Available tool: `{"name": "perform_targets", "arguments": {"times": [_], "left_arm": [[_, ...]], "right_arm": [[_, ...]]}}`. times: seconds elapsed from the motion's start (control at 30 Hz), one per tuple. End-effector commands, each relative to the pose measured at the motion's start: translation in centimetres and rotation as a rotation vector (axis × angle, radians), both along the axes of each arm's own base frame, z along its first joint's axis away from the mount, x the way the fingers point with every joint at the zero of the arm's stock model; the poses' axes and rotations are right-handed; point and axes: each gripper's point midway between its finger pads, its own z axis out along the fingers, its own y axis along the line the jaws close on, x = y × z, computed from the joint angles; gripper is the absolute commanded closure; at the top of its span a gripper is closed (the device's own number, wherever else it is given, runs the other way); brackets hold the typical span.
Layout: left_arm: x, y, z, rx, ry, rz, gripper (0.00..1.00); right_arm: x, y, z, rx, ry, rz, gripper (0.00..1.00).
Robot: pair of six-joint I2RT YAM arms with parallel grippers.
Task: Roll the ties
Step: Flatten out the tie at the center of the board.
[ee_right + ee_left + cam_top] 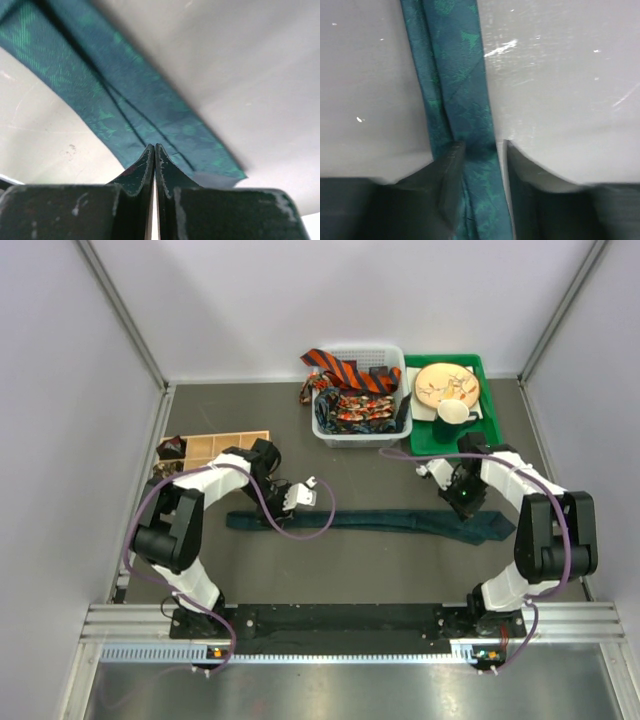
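Note:
A dark teal tie (390, 520) lies stretched left to right across the middle of the table. My left gripper (305, 490) sits over its narrow left part. In the left wrist view the jaws (480, 150) stand open and straddle the tie (462, 75), one dark finger on each side. My right gripper (463, 505) is at the wide right end. In the right wrist view its jaws (155, 146) are pressed together on the near edge of the tie (125, 100), which casts a broad shadow.
A white basket (362, 440) at the back holds an orange-and-black striped tie (340, 368) and dark patterned ties (360, 410). Right of it is a green tray (490, 425) with a plate (447, 385) and a cup (455, 412). A wooden compartment box (215, 448) sits back left.

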Motion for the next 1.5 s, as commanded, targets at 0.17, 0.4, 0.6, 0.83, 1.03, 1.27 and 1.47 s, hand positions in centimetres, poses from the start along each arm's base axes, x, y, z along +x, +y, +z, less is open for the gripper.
{"name": "perform_targets", "arguments": {"times": [0.17, 0.4, 0.6, 0.83, 1.03, 1.27, 1.47], "left_arm": [[0.2, 0.9, -0.9, 0.065, -0.011, 0.017, 0.98], [0.3, 3.9, 0.3, 0.101, 0.006, 0.092, 1.0], [1.3, 6.6, 0.7, 0.11, 0.006, 0.171, 1.0], [1.6, 6.0, 0.4, 0.064, 0.037, 0.177, 0.73], [1.6, 5.4, 1.5, 0.022, 0.022, 0.17, 0.47], [2.7, 4.4, 4.0, -0.046, -0.045, 0.204, 0.43], [3.0, 3.8, 5.3, -0.08, -0.05, 0.23, 0.43]], "right_arm": [[2.5, 0.7, 1.7, 0.026, -0.021, -0.028, 1.0], [1.8, -1.4, 1.3, 0.01, 0.016, -0.054, 0.8], [1.8, -2.5, 1.9, 0.017, -0.006, -0.038, 0.52], [2.1, 0.5, 2.1, 0.087, -0.02, 0.076, 0.04], [1.9, 2.1, -0.1, 0.096, 0.001, 0.151, 0.11], [0.7, 1.9, -2.9, 0.038, 0.061, 0.222, 0.36], [1.5, 0.5, 0.6, 0.099, 0.057, 0.112, 0.33]]}}
